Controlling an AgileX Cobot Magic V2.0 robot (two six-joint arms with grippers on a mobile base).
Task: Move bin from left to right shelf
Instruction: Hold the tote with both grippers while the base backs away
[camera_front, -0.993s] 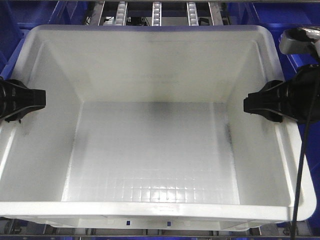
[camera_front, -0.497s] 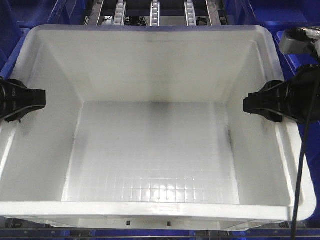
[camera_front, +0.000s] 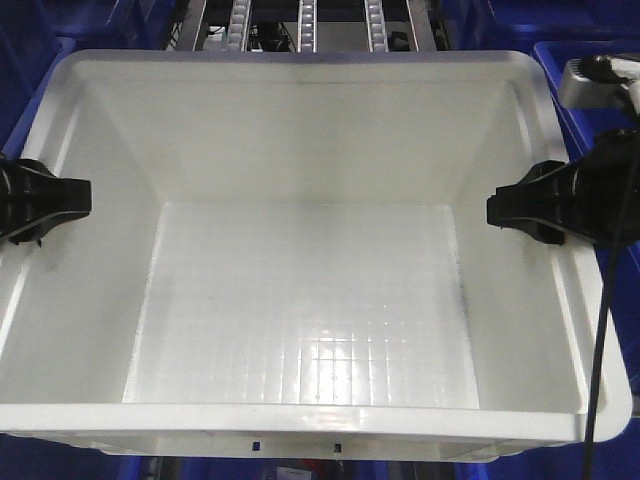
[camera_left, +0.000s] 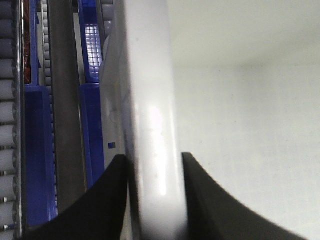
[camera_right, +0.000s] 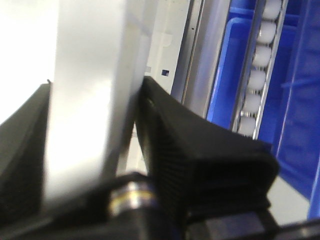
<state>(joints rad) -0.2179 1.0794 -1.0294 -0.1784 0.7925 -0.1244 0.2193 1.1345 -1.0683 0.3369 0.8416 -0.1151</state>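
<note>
The bin (camera_front: 300, 130) is a large white plastic tote, rectangular and open at the top. It has a broad rounded rim, smooth sloping walls and a floor moulded in a fine square grid. Nothing lies inside it.

It fills almost the whole front view, with its near rim along the bottom edge and its far rim just short of the roller rails (camera_front: 305, 20) of the shelf. Blue bins (camera_front: 592, 95) crowd close against both long sides and show again under the near corners, so little open room is left to either side. Whether the tote rests on anything underneath cannot be told.

The left tool (camera_front: 48, 198) sits on the bin's left rim about halfway along. The wrist view shows its two black fingers closed onto the rim, one inside the wall and one outside. The right tool (camera_front: 525, 208) grips the opposite rim at the same height in the same way, its fingers pinching the white edge. A black cable (camera_front: 600, 340) hangs down past the right wall.
</note>
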